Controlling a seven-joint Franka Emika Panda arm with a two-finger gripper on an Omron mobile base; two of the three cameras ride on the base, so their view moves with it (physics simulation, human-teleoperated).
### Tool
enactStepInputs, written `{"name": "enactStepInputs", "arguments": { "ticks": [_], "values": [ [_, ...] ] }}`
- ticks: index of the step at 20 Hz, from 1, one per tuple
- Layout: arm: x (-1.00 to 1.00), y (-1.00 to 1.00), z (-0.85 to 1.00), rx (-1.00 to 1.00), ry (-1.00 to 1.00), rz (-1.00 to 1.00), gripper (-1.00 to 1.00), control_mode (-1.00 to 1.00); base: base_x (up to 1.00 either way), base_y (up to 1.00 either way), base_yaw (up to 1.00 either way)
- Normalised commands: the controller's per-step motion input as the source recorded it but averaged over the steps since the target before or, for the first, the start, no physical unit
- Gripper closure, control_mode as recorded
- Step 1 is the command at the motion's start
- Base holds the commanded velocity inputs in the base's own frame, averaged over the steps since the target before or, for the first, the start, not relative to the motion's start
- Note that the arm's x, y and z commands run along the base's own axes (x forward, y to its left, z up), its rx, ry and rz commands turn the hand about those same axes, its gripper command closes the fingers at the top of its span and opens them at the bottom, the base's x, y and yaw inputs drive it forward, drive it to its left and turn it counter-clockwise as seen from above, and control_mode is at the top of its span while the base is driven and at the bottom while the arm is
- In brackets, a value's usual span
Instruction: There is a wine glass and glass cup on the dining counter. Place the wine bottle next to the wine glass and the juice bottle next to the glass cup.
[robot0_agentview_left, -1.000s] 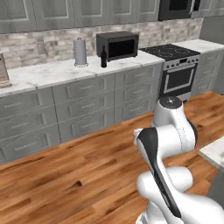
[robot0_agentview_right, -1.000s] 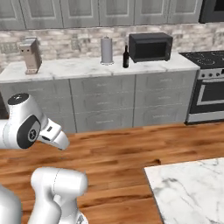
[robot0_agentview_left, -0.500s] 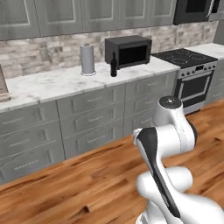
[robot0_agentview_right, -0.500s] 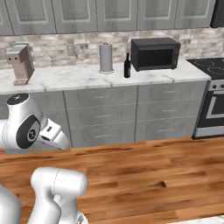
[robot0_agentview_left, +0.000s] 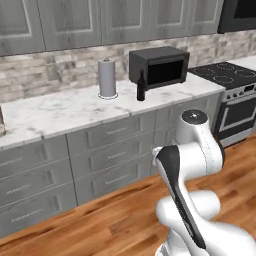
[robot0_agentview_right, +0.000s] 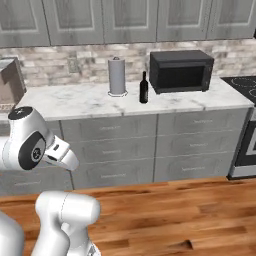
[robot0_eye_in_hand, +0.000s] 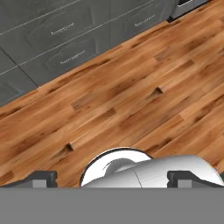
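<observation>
On the surface (robot0_agentview_right: 90, 100) ahead of me the wine bottle (robot0_agentview_right: 144, 88) stands between the paper-towel roll (robot0_agentview_right: 117, 76) to its left and the microwave (robot0_agentview_right: 181, 71) to its right; the stove (robot0_agentview_left: 235, 102) lies farther right.

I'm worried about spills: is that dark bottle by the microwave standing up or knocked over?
Upright. The wine bottle stands on its base on the marble worktop, neck pointing up, between the paper-towel roll and the microwave.

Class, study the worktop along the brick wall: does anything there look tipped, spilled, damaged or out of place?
Nothing stands out. The wine bottle stands upright on the marble worktop, between the paper-towel roll and the microwave, apart from both. The roll is upright too, the microwave door is shut, and no spill shows.
</observation>
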Motion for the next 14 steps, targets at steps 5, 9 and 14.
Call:
{"name": "enactStepInputs", "arguments": {
  "ticks": [5,9,14],
  "values": [
    [0.00,0.00,0.00,0.00,0.00,0.00,-1.00,1.00,0.88,-0.23,0.11],
    [0.00,0.00,0.00,0.00,0.00,0.00,-1.00,1.00,0.77,-0.25,0.24],
    [0.00,0.00,0.00,0.00,0.00,0.00,-1.00,1.00,0.74,-0.28,0.22]
  ]
}}
